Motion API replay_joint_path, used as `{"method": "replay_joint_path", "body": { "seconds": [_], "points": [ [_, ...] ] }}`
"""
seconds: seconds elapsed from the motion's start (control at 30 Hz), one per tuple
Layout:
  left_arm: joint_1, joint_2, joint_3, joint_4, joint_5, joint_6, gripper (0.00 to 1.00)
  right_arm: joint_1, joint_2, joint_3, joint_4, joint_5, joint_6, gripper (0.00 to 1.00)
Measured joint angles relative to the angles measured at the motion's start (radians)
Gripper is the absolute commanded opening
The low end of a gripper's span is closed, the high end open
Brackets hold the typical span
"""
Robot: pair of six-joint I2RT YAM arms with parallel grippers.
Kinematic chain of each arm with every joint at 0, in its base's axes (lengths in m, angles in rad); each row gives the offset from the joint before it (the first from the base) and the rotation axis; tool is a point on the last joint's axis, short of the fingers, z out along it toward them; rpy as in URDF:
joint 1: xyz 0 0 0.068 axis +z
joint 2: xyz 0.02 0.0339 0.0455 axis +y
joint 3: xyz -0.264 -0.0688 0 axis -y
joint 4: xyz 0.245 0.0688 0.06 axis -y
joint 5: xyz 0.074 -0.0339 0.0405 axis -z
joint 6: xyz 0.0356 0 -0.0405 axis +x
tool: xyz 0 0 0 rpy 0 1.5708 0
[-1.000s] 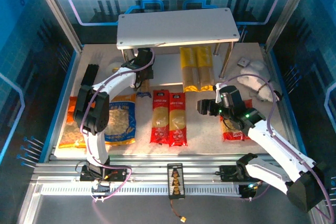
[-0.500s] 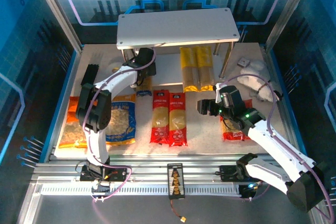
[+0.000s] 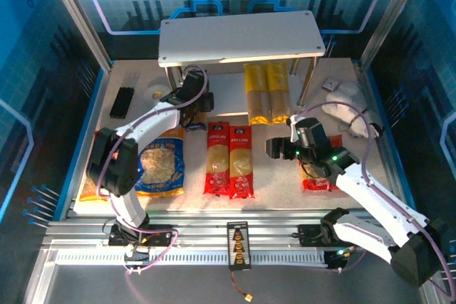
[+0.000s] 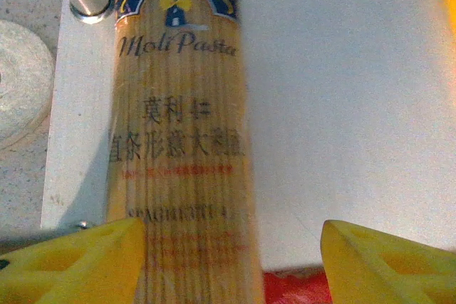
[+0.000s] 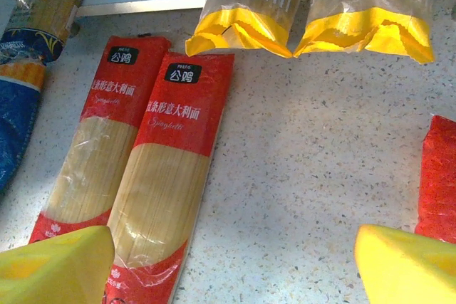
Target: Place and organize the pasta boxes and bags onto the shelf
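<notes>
Left arm [image 3: 146, 120] reaches to the shelf [image 4: 342, 105], left jaws part open around the blue-and-tan pack [image 4: 178, 140] at its left edge, bare board beside. Right jaws open, empty.

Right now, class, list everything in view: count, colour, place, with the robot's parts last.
shelf: one, white-grey, far end of the table.
yellow packs: two, side by side on the lower board.
blue-and-tan pack: one, lower board's left end.
red packs: two, side by side, mid-table.
orange bag: one, near left.
blue bag: one, beside the orange.
red bag: one, near right.
black sticks: one bundle, far left.
white round item: one, beside the sticks.
white cloth: one, far right.
left gripper: one, yellow, open over the blue-and-tan pack.
right gripper: one, yellow, open above mid-table.
</notes>
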Motion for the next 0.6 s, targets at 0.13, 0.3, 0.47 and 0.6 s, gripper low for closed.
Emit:
{"method": "replay_joint_path", "body": {
  "seconds": [0.13, 0.3, 0.47, 0.6],
  "points": [
    [-0.085, -0.129, -0.086, 0.009, -0.022, 0.000, 0.68, 0.021, 0.001, 0.000, -0.012, 0.003, 0.000, 0.88],
    [-0.225, -0.298, -0.203, -0.006, -0.069, -0.022, 0.68, 0.085, 0.026, 0.003, -0.029, 0.027, 0.013, 0.88],
    [-0.344, -0.468, -0.362, -0.039, -0.101, -0.102, 0.67, 0.216, 0.096, 0.003, -0.023, 0.064, 0.072, 0.89],
    [-0.391, -0.543, -0.486, -0.072, -0.116, -0.179, 0.67, 0.317, 0.201, 0.005, 0.014, 0.104, 0.137, 0.94]
  ]
}}
